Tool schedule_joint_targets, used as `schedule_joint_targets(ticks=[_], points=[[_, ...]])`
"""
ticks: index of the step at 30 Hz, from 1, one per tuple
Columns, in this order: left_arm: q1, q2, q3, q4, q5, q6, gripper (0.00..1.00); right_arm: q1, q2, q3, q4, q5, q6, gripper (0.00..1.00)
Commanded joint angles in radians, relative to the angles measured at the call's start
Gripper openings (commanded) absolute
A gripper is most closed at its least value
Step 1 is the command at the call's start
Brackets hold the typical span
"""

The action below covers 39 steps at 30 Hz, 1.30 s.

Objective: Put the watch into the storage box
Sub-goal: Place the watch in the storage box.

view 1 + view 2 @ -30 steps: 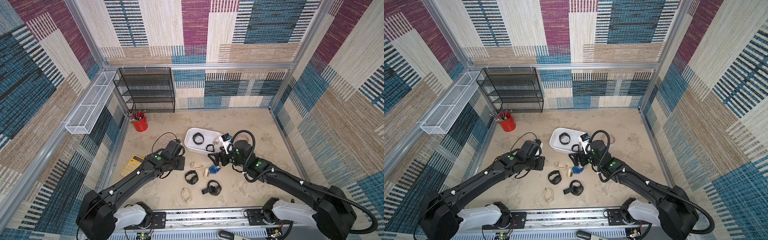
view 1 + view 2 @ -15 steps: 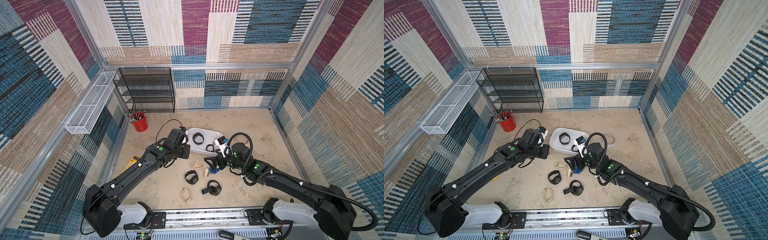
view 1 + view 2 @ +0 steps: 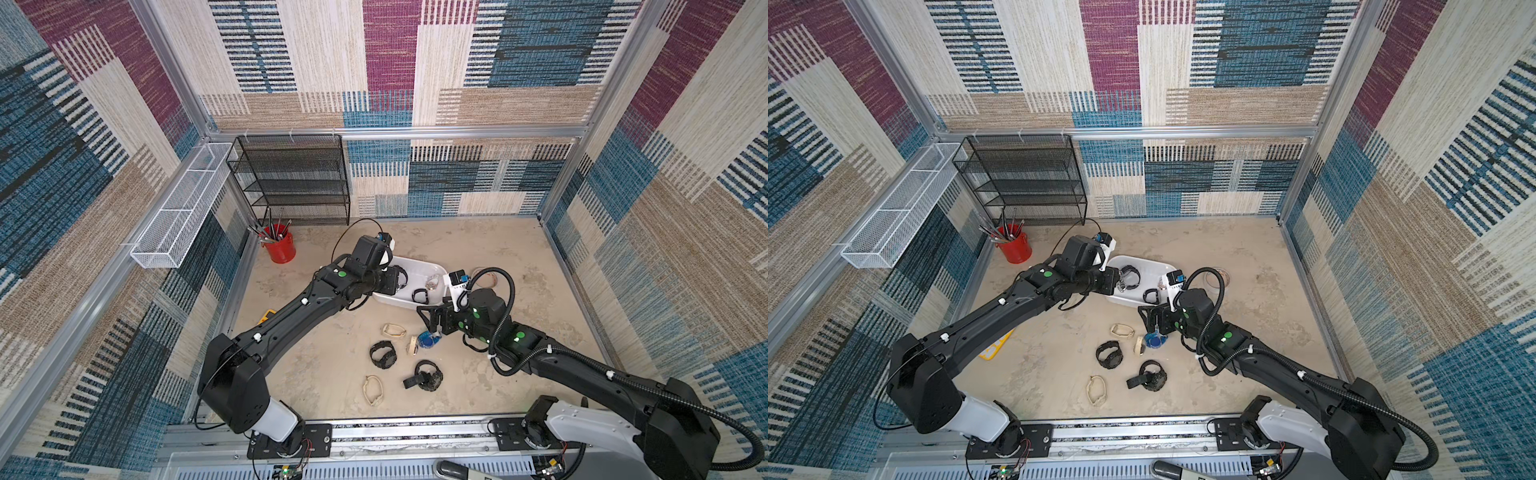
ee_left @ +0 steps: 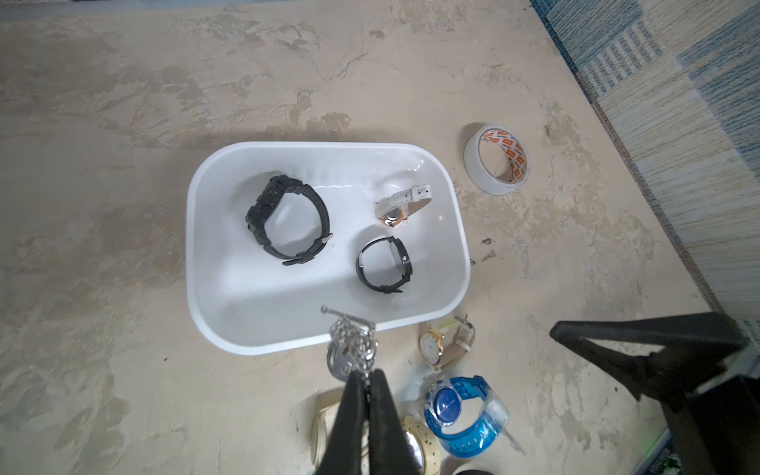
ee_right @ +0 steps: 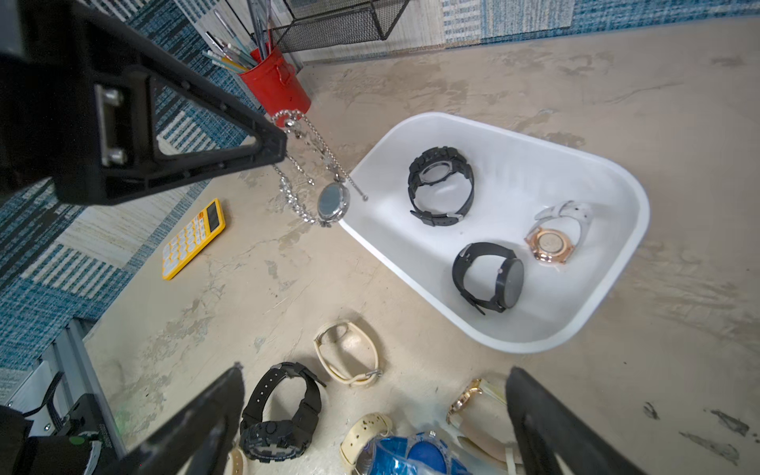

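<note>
My left gripper (image 4: 368, 379) is shut on the chain band of a silver watch (image 4: 349, 349). The watch dangles over the rim of the white storage box (image 4: 193, 246), at the end nearer the red cup; the right wrist view shows the silver watch (image 5: 333, 201) there too. Three watches lie inside the box: a chunky black one (image 4: 288, 222), a slim black one (image 4: 384, 263) and a white-strapped one (image 4: 397, 205). My right gripper (image 5: 375, 370) stands open well above a blue watch (image 5: 411, 456) on the table, empty. In both top views the left gripper (image 3: 397, 280) (image 3: 1119, 282) is at the box.
Loose watches lie in front of the box, among them two black (image 3: 383, 354) (image 3: 424, 376) and three cream (image 3: 392, 331) (image 3: 373, 390). A tape roll (image 4: 497, 160) sits beside the box. A red cup (image 3: 279, 247), a yellow calculator (image 5: 193, 238), a black wire rack (image 3: 291, 178) and a white mesh basket (image 3: 178, 208) are at the left.
My left arm has swung away from the loose watches, back and to the right, up to the box, with the silver watch in its grip. The right gripper is still above the blue watch.
</note>
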Motion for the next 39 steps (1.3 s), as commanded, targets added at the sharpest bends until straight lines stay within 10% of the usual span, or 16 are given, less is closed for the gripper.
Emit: schedule_joint_targets(ticks=[1, 39], points=[[-0.002, 0.042, 0.034, 0.038, 0.036, 0.026, 0.00, 0.001, -0.006, -0.004, 0.009, 0.053, 0.048, 1.00], [-0.025, 0.584, 0.384, 0.090, 0.035, 0.011, 0.06, -0.016, -0.080, -0.050, 0.013, 0.126, 0.087, 0.99]])
